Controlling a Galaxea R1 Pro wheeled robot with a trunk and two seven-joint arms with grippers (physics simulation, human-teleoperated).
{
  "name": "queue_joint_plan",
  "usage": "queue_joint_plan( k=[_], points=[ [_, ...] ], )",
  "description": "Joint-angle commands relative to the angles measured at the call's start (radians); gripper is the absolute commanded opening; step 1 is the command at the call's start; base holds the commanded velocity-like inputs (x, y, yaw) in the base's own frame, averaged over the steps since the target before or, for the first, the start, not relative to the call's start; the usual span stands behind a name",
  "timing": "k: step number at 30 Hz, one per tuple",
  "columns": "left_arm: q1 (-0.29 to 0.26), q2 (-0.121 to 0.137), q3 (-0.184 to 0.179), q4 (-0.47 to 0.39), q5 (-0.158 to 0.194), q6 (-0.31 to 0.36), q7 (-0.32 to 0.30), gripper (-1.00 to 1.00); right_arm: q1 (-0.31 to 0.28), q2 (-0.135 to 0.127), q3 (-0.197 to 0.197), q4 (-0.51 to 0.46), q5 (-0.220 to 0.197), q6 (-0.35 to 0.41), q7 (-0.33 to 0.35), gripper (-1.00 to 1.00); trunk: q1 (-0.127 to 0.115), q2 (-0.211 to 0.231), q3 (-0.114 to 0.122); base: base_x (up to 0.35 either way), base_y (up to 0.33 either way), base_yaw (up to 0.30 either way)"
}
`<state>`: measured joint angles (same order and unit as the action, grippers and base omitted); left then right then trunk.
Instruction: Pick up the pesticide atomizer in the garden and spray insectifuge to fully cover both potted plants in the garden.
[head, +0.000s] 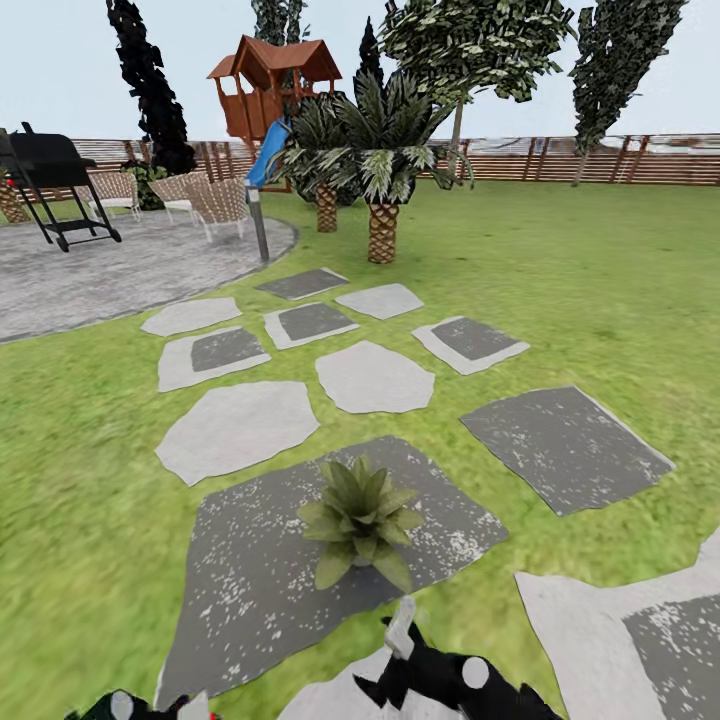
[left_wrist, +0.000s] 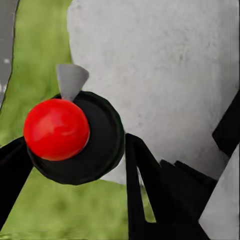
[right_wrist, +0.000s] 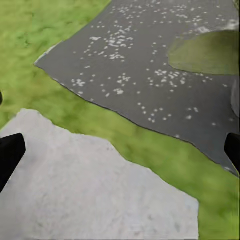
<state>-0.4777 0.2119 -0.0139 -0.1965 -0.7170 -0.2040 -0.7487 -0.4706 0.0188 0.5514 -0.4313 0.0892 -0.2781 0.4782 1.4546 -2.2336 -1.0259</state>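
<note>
The sprayer (left_wrist: 102, 150) sits in the left gripper (left_wrist: 75, 162), low in front of the robot above the ground. The left wrist view looks at it end-on: its long axis runs toward the camera, roughly along the fingers, so the dark round body appears as a disc with a red knob (left_wrist: 56, 129) facing the lens. The pale grey nozzle (left_wrist: 71, 80) sticks out sideways from the body's rim, square to the line between the two fingers, and points at the seam where a pale stone (left_wrist: 160, 65) meets the grass. One black finger (left_wrist: 11, 172) lies against one side of the body and the other against the opposite side — the gripper is pinching it.

The right gripper (right_wrist: 120, 152) hangs over another pale stone (right_wrist: 75, 190) with its fingers (right_wrist: 10, 155) spread wide, nothing between them. In the head view it shows at the lower edge, just short of the dark speckled stone (head: 250, 570).

One potted plant (head: 358, 520) stands upright near the middle of that dark stone, its pointed leaves fanning outward — close ahead of both grippers, touching neither. Beyond it, more stepping stones cross the lawn (head: 600, 300) toward two palms (head: 382, 180), a wooden fence (head: 620, 160) and a black grill (head: 55, 180).
</note>
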Motion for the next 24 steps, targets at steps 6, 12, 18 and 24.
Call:
queue_joint_plan(
  k=[6, 12, 18, 24],
  points=[
    [-0.108, -0.022, -0.129, -0.106, -0.004, 0.158, -0.207, -1.00, -0.055, 0.097, -0.001, -0.072, 0.254, 0.173, 0.094, 1.00, 0.000, 0.000, -0.001, 0.000, 0.000, 0.000],
    [-0.111, -0.026, -0.195, -0.178, -0.004, 0.218, -0.246, -1.00, -0.075, 0.101, -0.002, -0.107, 0.268, 0.218, 0.163, 1.00, 0.000, 0.000, -0.001, 0.000, 0.000, 0.000],
    [-0.111, -0.023, -0.206, -0.182, -0.003, 0.206, -0.267, -1.00, -0.089, 0.094, -0.004, -0.106, 0.269, 0.220, 0.167, 1.00, 0.000, 0.000, -0.001, 0.000, 0.000, 0.000],
    [-0.114, -0.036, -0.228, -0.186, -0.002, 0.122, -0.280, -1.00, -0.097, 0.089, -0.003, -0.104, 0.276, 0.221, 0.194, -1.00, 0.000, 0.000, -0.001, 0.000, 0.000, 0.000]
  ],
)
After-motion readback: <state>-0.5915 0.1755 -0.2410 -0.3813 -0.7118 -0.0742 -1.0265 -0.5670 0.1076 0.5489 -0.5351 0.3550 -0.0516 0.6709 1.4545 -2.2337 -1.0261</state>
